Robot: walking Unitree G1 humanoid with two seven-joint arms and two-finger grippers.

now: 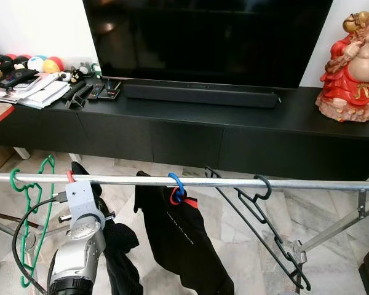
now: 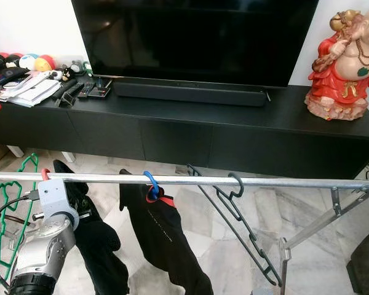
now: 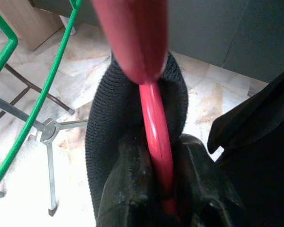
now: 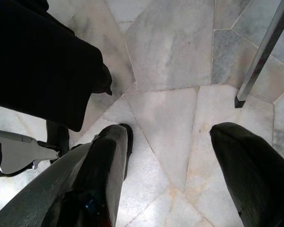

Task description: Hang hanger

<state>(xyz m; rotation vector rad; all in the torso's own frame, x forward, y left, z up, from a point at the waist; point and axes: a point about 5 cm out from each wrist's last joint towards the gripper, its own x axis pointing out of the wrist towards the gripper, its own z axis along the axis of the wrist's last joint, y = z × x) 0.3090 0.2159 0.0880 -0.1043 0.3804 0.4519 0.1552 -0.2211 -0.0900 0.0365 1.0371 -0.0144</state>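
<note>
My left gripper [image 3: 163,184] is clenched on a red hanger [image 3: 154,118], its two black fingers [image 3: 128,189] pressed against either side of the red bar in the left wrist view. A black knitted garment [image 3: 104,142] hangs on that hanger and wraps around behind the bar. In the left eye view my left arm [image 1: 77,246] rises from the lower left of the frame to the metal rail [image 1: 234,182] that crosses the picture from edge to edge, and a short piece of the red hanger's hook [image 1: 69,176] shows just above the wrist, right at the rail; I cannot tell whether it sits over the rail.

At the far left of the frame an empty green hanger [image 1: 31,215] hangs from the rail by its hook. Near the middle, a blue hook [image 1: 177,184] goes over the rail and carries a black top with a red collar [image 1: 181,239]. To the right of it a bare black hanger [image 1: 258,227] hooks onto the rail and slants down toward the lower right.

My right gripper [image 4: 168,165] points down at the pale marble floor [image 4: 170,56], fingers spread wide apart with nothing between them. A metal rack leg [image 4: 260,52] stands in the upper right of that view, dark cloth in the upper left.

Behind the rail, across the upper half of the frame, a black TV console [image 1: 172,132] carries a soundbar [image 1: 200,95], a television [image 1: 209,37] and a red laughing Buddha figure [image 1: 353,67] at the right edge.
</note>
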